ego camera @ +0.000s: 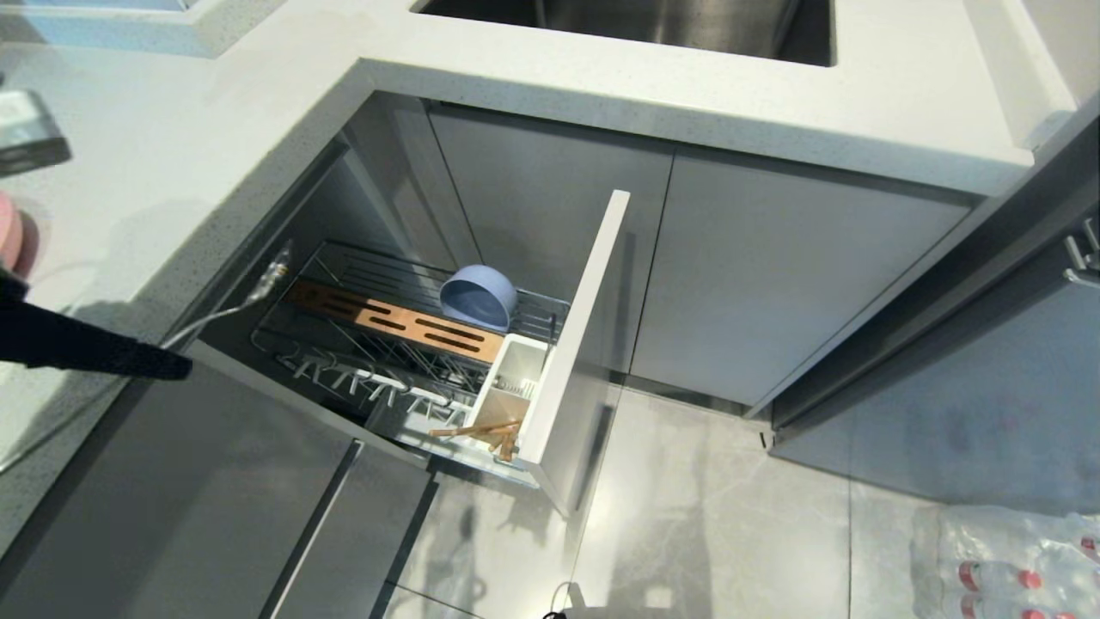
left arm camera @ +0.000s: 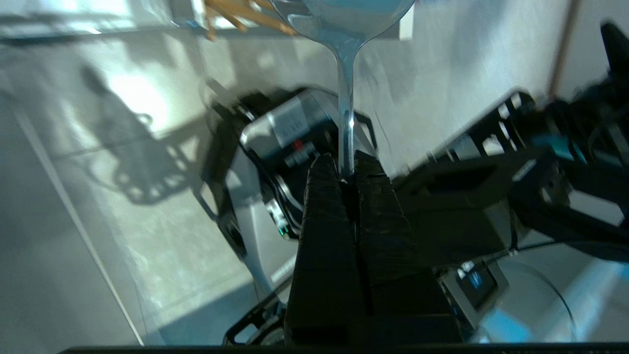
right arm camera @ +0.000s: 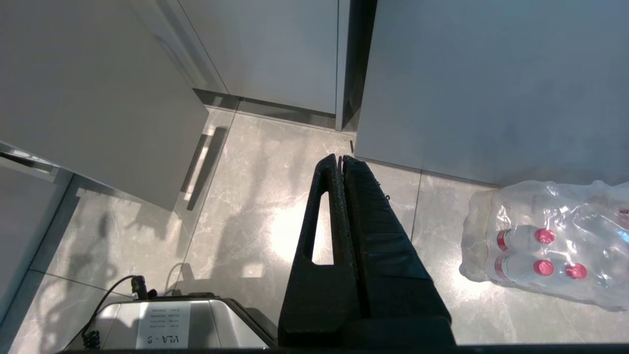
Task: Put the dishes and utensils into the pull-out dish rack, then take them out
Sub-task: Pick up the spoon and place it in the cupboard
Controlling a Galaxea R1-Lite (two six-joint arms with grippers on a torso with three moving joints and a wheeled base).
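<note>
The pull-out dish rack (ego camera: 574,344) stands slid out below the counter. In its wire basket the blue-grey bowl (ego camera: 478,297) lies tilted behind the wooden slotted insert (ego camera: 404,325). The chopsticks (ego camera: 477,427) rest in the white cutlery holder (ego camera: 509,387), and the chopsticks (left arm camera: 245,14) also show in the left wrist view. My left gripper (ego camera: 176,365) reaches in from the left over the rack's near end, shut on the handle of the spoon (ego camera: 258,292). In the left wrist view the gripper (left arm camera: 345,169) pinches the spoon (left arm camera: 345,123), whose bowl points away. My right gripper (right arm camera: 340,158) hangs shut and empty above the floor.
A sink (ego camera: 644,21) is set into the white counter (ego camera: 172,172). A pink dish edge (ego camera: 7,230) shows at the counter's far left. The double-door cabinet (ego camera: 756,275) stands behind the rack. A wrapped pack of water bottles (right arm camera: 540,246) lies on the tiled floor at the right.
</note>
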